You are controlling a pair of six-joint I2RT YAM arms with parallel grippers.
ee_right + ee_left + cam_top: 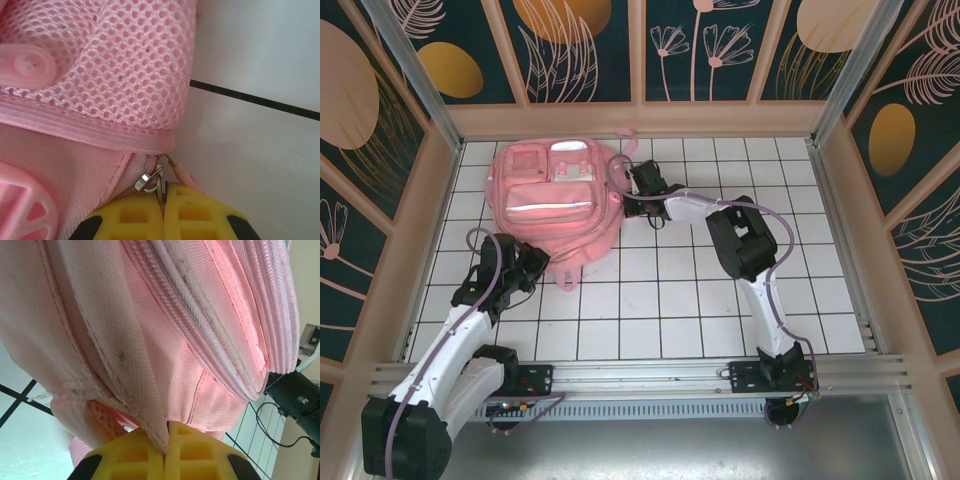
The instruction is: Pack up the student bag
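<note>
The large soft pink fabric backpack [552,205] lies on the white gridded surface [700,300], just ahead of both tools. The left tool [165,452] pinches a fold of its fabric. The right tool [163,210] is clamped on its small metal zip pull [151,181].

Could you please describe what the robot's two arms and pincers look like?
Both the left arm and right arm have white rounded links joined by black housings, each trailed by a mauve cable. The left pincer and right pincer have blocky yellow fingers with square recesses.
</note>
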